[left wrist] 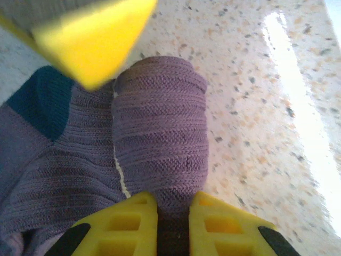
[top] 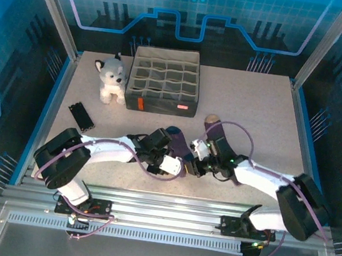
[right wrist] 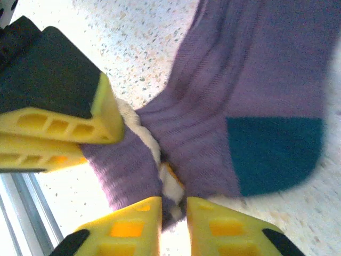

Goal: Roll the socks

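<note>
Two purple socks (top: 218, 133) lie side by side at mid-table, the tan toe (top: 211, 118) pointing away from me. In the left wrist view a folded purple sock (left wrist: 160, 128) sits beside the navy-heeled sock (left wrist: 37, 101). My left gripper (left wrist: 173, 201) (top: 182, 163) is shut on the near end of that fold. A finger of the right gripper (left wrist: 93, 42) hangs blurred above. My right gripper (right wrist: 174, 205) (top: 197, 160) meets the left one over the socks. Its jaws stand a little apart, with the white-and-orange cuff edge (right wrist: 173, 184) in the gap. The navy heel (right wrist: 274, 152) lies to the right.
A grey divided organiser box (top: 163, 80) stands at the back centre, with a plush husky (top: 110, 79) to its left. A small black object (top: 80, 115) lies at the left. The table's metal front rail (top: 162, 197) runs on the near side of both grippers.
</note>
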Robot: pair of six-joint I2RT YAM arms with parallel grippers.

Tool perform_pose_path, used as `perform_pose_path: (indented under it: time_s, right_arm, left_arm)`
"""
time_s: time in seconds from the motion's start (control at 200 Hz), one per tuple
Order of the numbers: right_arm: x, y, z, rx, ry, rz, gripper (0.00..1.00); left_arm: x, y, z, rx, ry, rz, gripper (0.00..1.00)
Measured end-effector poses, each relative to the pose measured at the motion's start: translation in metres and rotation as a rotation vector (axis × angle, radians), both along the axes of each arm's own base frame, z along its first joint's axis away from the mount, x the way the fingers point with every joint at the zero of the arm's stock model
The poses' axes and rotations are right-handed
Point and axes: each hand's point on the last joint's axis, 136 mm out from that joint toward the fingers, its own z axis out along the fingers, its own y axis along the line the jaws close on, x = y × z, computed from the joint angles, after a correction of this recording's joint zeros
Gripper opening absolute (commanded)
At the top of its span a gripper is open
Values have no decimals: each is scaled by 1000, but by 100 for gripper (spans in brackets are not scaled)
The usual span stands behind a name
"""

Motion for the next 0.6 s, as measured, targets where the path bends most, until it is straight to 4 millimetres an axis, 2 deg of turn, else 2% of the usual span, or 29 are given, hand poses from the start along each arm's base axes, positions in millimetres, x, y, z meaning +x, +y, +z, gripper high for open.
perform_pose_path:
  time_s: [0.2, 0.34, 0.435, 0.6]
  right_arm:
    - [3, -15, 31, 23, -185, -68, 37]
    - [-13, -8, 51, 57, -360, -10, 43]
    - [-26, -5, 50, 68, -446, 42, 45]
    - [-36, 3, 35, 11, -522, 131, 47]
  left_arm:
    - [0, 3, 6, 50, 164, 15, 0]
    - [2, 4, 11, 68, 269, 29, 0]
    - [4, 5, 15, 78, 344, 43, 0]
    - [12, 4, 21, 87, 452, 60, 0]
